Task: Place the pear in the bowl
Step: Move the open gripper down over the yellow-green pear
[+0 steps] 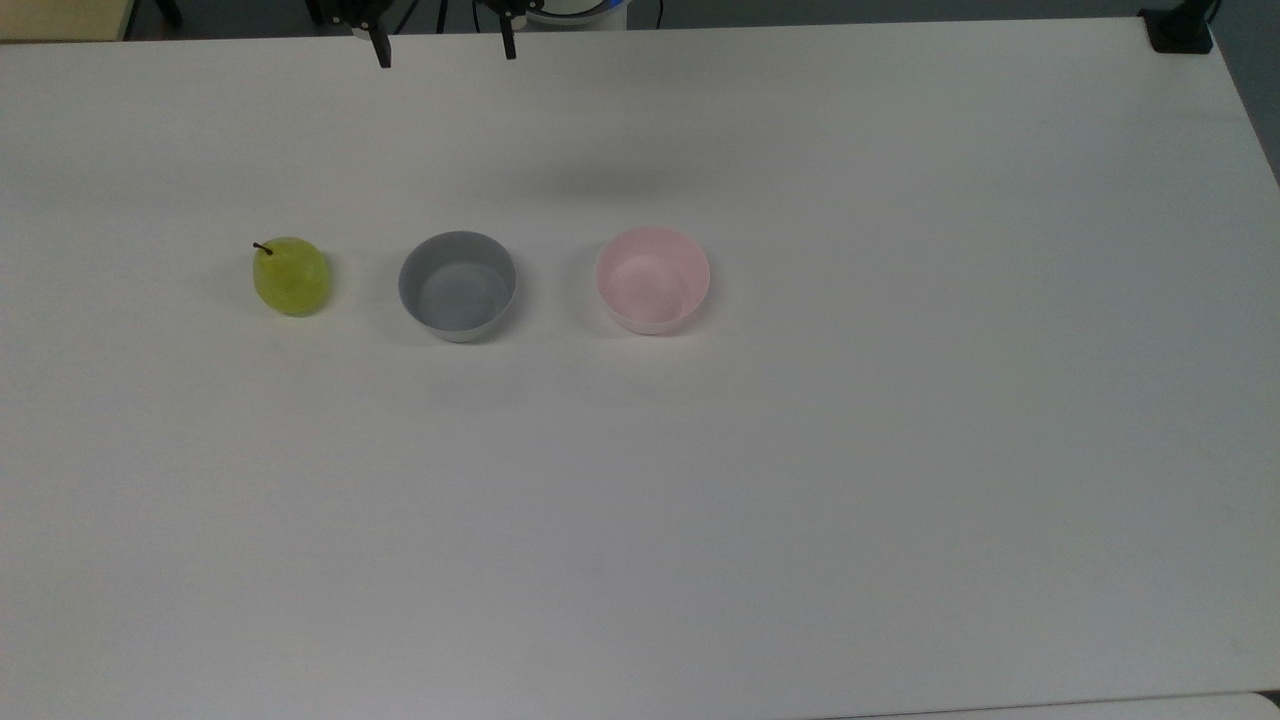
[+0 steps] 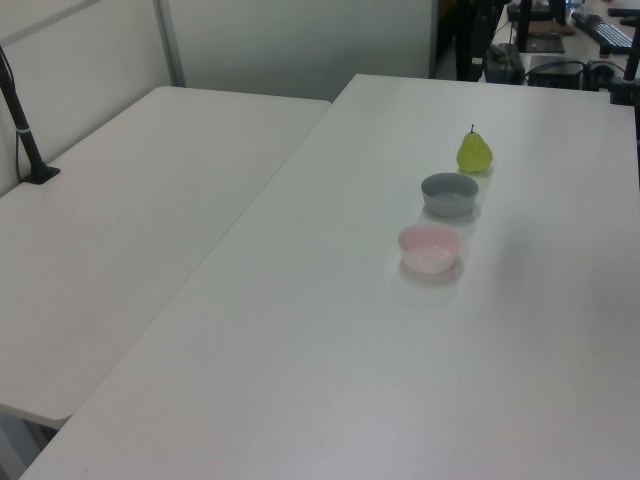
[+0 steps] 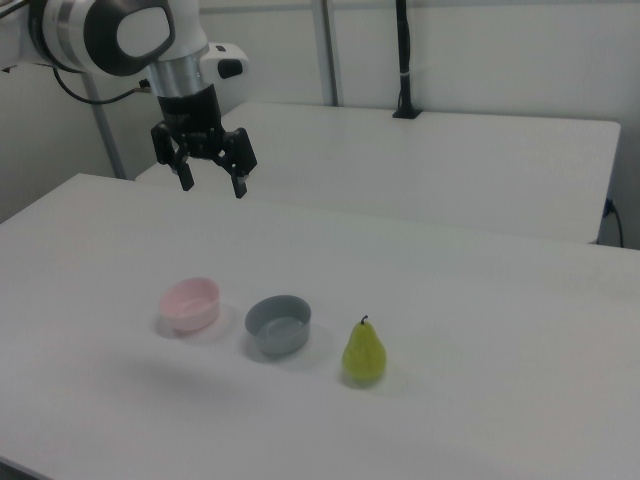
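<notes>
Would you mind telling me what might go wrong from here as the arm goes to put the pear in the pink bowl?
1. The pear stands upright on a rounded base, so the open gripper may tip or roll it when closing.
2. The grey bowl sits between the pear and the pink bowl; a low carry might knock it.
3. The two bowls look alike in size, so the pear could be dropped into the grey one.

pear (image 1: 291, 276) stands alone, open table (image 1: 800, 500) on its outer sides | grey bowl (image 1: 458, 285) near it, between pear and pink bowl (image 1: 652, 279) | gripper (image 3: 211, 184) hangs high, fingers apart, seemingly clear of all three
</notes>
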Controlling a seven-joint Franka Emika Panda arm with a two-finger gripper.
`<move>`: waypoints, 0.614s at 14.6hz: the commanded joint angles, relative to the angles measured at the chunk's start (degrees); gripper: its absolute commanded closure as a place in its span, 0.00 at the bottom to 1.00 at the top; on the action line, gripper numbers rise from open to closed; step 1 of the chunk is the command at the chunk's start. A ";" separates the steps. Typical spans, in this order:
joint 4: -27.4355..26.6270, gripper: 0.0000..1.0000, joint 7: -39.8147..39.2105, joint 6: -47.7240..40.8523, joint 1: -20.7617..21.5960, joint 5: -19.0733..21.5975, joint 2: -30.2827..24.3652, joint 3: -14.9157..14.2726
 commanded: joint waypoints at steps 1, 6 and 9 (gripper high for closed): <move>-0.76 0.00 -3.79 0.79 -2.04 -0.10 -0.76 0.12; -0.85 0.00 -16.70 0.79 -4.68 -0.71 0.20 0.21; -0.85 0.00 -24.09 0.96 -7.23 -2.03 0.82 0.21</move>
